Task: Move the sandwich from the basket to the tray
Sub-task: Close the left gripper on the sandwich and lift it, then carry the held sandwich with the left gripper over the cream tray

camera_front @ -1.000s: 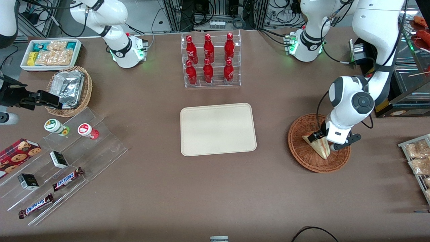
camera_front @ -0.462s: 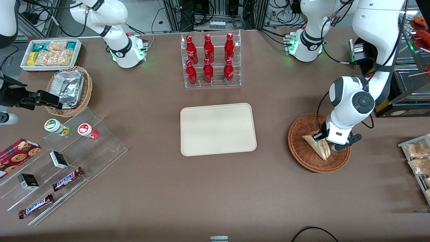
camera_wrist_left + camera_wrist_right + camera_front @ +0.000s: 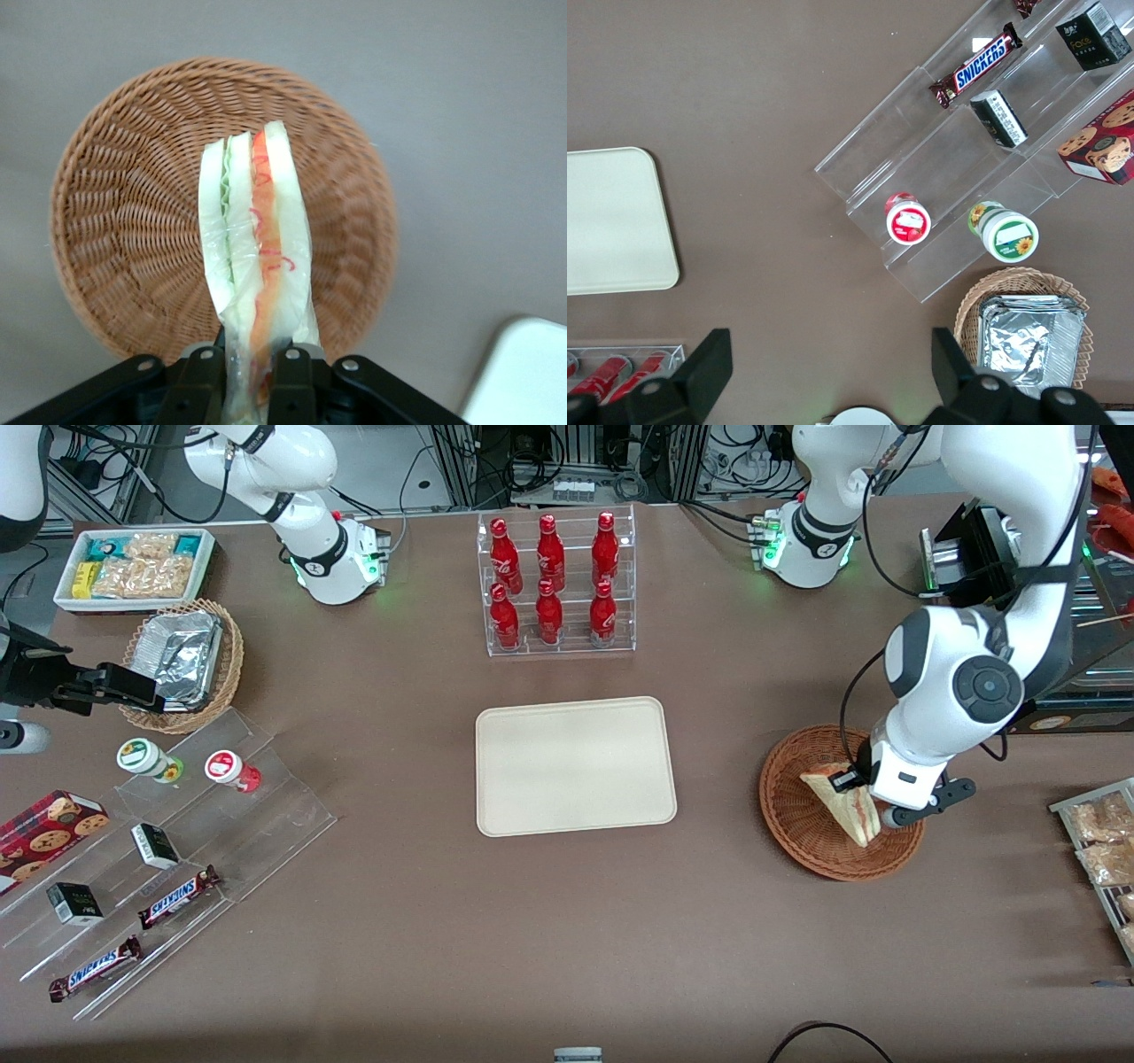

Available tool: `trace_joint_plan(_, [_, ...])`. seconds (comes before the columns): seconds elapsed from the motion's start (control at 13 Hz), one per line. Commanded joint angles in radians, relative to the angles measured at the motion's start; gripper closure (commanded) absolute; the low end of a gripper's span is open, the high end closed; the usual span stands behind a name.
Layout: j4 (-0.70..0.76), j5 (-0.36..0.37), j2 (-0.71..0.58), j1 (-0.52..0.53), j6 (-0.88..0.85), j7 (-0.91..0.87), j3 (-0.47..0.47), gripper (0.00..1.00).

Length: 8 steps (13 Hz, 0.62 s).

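Surface: brown tabletop | tray flat mid-table, bottle rack farther from the camera | open table between tray and wicker basket | my gripper clenched on the wrapped sandwich, held above the basket.

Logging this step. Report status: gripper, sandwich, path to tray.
Gripper shut on sandwich, above basket. Sandwich hangs clear of the weave, over the basket. Tray bare; bare tabletop between basket and tray.
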Motion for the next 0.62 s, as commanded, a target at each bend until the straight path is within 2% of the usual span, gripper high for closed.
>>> trace_joint_plan(0.0, [0.17,0.026,0.026,-0.097,-0.156,-0.023,0.005,0.9])
trace_joint_plan(0.23, [0.231,0.015,0.05,-0.231,-0.166,-0.036,0.005,0.9])
trace_joint_plan(0.54, [0.337,0.012,0.18,-0.393,-0.16,-0.125,0.005,0.9])
